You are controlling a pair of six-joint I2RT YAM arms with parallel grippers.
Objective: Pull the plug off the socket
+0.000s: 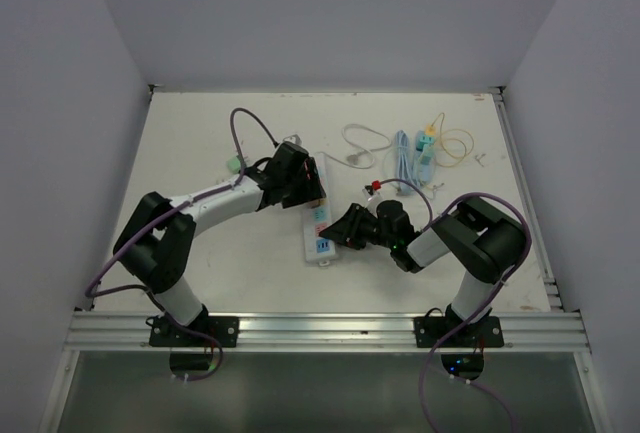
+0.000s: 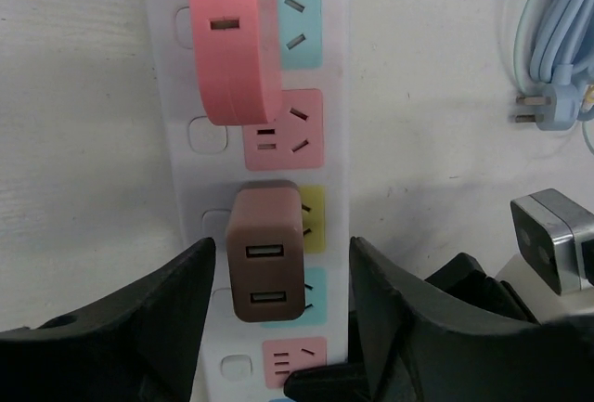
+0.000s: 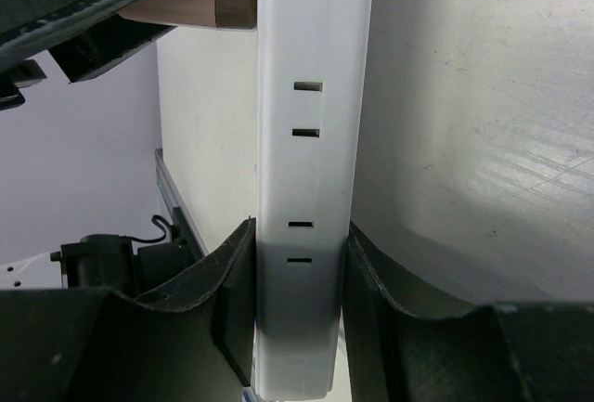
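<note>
plug (image 2: 267,267) btwn spread jaws of left hand (image 2: 283,253), not gripped; right hand (image 3: 299,235) clamps pwr strip (image 3: 311,49).

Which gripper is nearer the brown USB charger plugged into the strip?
Left. The left gripper is open, straddling the brown charger, one finger each side. The right gripper is clamped on the power strip at its end, farther along from the charger.

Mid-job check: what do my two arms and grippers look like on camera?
Both the left arm and right arm have black joints, pale grey links and a loose purple cable. A small green light glows on the right one. The left gripper and right gripper are matte black, with tapering fingers.
</note>
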